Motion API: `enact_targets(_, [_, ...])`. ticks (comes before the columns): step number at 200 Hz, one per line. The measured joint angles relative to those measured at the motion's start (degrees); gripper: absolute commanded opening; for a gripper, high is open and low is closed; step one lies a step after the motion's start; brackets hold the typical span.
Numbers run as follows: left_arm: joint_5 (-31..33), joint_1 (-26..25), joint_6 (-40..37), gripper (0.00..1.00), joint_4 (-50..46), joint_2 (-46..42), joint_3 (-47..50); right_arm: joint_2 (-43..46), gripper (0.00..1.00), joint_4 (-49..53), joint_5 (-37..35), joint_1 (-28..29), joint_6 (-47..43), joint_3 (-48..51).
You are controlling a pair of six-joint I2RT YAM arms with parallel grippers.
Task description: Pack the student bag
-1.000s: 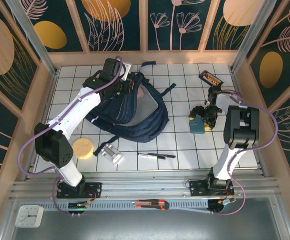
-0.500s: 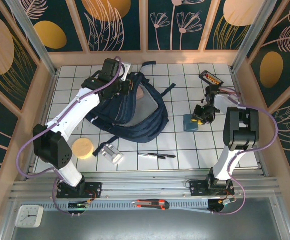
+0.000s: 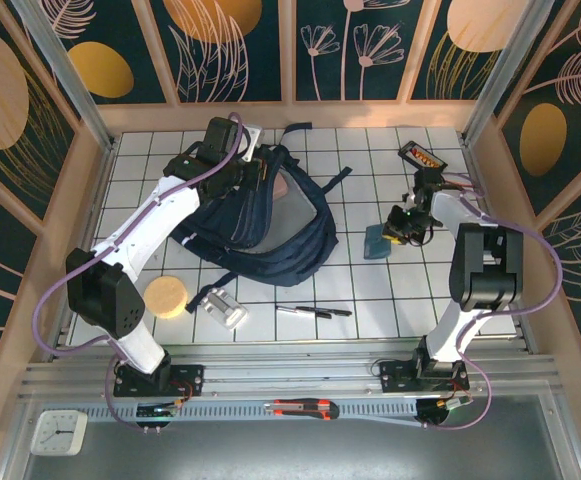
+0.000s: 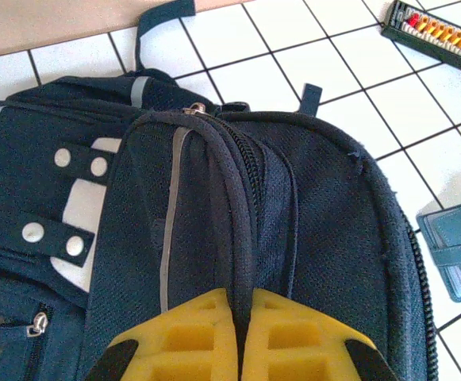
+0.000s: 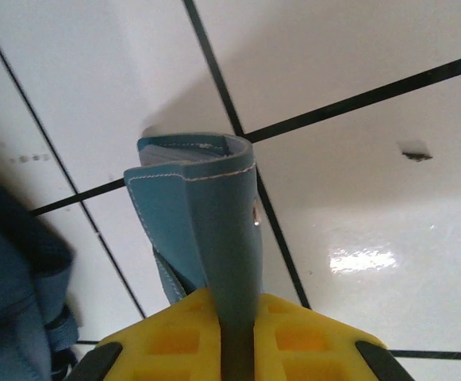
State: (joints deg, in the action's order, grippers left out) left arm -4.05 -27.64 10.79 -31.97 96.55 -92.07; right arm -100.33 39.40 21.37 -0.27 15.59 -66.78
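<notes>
The student bag [image 3: 270, 228] is a large dark navy backpack lying at the back left of the tiled table. My left gripper [image 3: 254, 174] is shut on a corded edge of the bag beside its zip; the left wrist view has that edge pinched between the yellow fingers [image 4: 190, 337], with the navy fabric [image 4: 325, 238] and a pale stripe beyond. My right gripper [image 3: 400, 226] is shut on a teal wallet [image 3: 377, 243], right of the bag. From the right wrist, the wallet [image 5: 206, 210] sticks out of the gripper [image 5: 238, 317], its flaps folded over the tiles.
A black box with red and orange parts [image 3: 422, 157] sits at the back right. In front of the bag lie a yellow round sponge [image 3: 167, 296], a white-grey object [image 3: 222, 307] and a pen [image 3: 315, 311]. A utility knife [image 3: 305, 408] and a clock [image 3: 58, 432] lie beyond the near edge.
My right gripper has shut on the teal wallet and carried it a little to the left, towards the bag. The left arm and the bag have not moved.
</notes>
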Motion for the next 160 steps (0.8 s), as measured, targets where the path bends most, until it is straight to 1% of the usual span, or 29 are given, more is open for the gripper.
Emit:
enact_targets(47, [-0.24,0.0,1.07,0.0,-0.04,0.0,-0.02,4.33,0.06,1.66,4.52,-2.38,0.9,-1.84])
enact_targets(74, [-0.66,0.02,1.55,0.0,-0.63,0.0,-0.55,5.88,0.07,2.84,8.39,-2.47,2.75,-6.51])
enact_targets(96, [-1.31,0.26,1.95,0.0,-1.14,0.04,-1.09,6.73,0.09,2.6,12.11,-1.66,5.57,-10.75])
enact_targets(124, [-1.62,0.37,2.45,0.0,-1.6,0.26,-1.86,6.97,0.11,-0.42,16.37,2.64,10.64,-14.12])
enact_targets(145, [-1.79,0.37,2.62,0.0,-1.97,0.5,-2.56,6.49,0.11,-4.72,19.32,8.44,15.69,-14.51])
enact_targets(160, [-1.97,0.37,2.64,0.0,-2.43,0.57,-2.95,4.26,0.11,-7.91,20.9,13.62,19.06,-15.56])
